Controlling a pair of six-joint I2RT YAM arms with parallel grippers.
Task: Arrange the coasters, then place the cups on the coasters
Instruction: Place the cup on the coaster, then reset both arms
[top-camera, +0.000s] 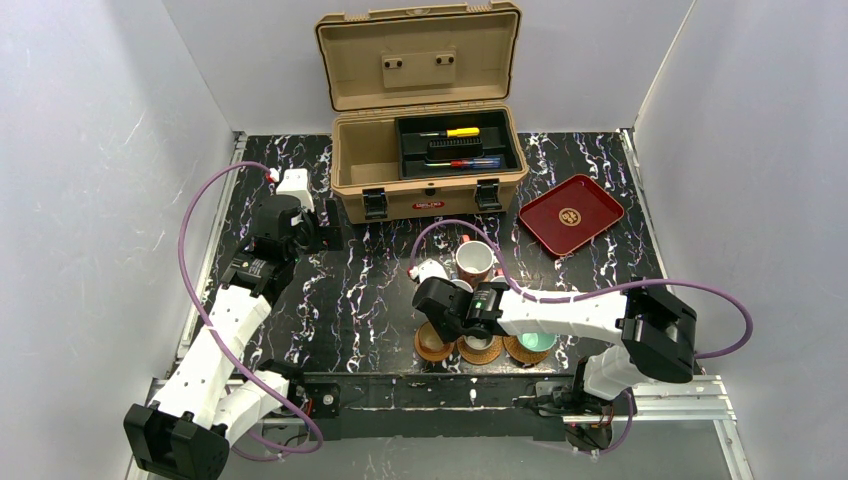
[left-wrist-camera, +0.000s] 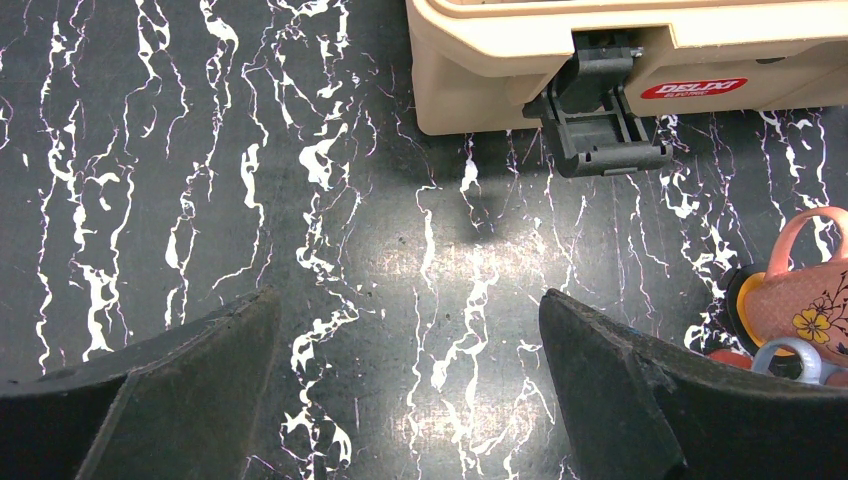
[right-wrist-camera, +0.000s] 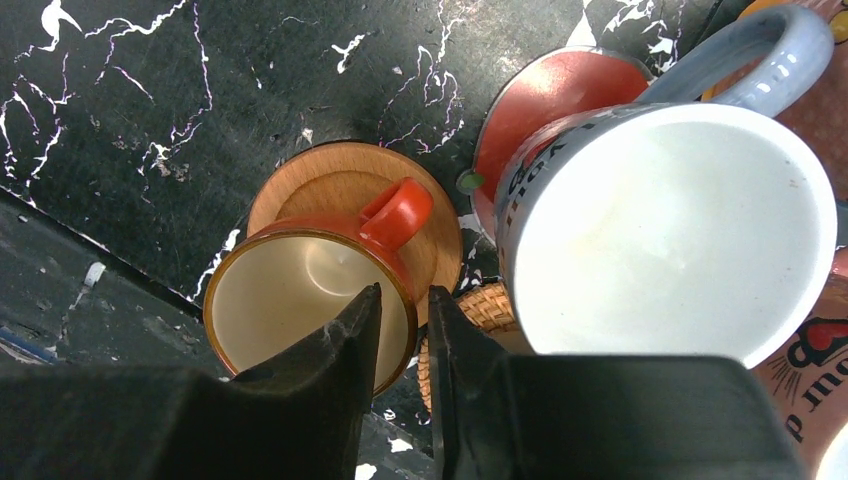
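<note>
From the top camera, a black marble-patterned table (top-camera: 360, 300) with white veins is sitting between plain white walls (top-camera: 90, 150). A tan hard-plastic toolbox (top-camera: 430, 195) is standing open at the far edge with its lid tipped back. A glossy dark red rectangular tray (top-camera: 570, 213) is lying to its right. The left gripper (top-camera: 325, 238) is hovering just beside the toolbox's left front corner. The right gripper (top-camera: 437, 318) is reaching over the near row of discs. From left to right these are a smooth round wooden coaster (top-camera: 430, 350), a woven orange-brown coaster (top-camera: 480, 352), and a second woven one under a wide teal-green cup (top-camera: 537, 341). A reddish mug (top-camera: 474, 262) is standing behind them.

In the left wrist view, the left gripper's two dark matte fingers (left-wrist-camera: 190, 400) are standing wide apart above bare tabletop, holding nothing. The toolbox's black latch (left-wrist-camera: 600, 120) is showing ahead.

In the right wrist view, a glazed orange cup (right-wrist-camera: 290, 300) with a cream inside is sitting upright on the wooden coaster, its handle pointing away. The right gripper's fingers are standing a little apart, one inside the rim and one outside. The gap between them is looking wider than the cup wall. Just beside the orange cup, a big white mug (right-wrist-camera: 670, 230) with a blue-grey handle is standing over a pinkish-red coaster (right-wrist-camera: 560, 90).
</note>
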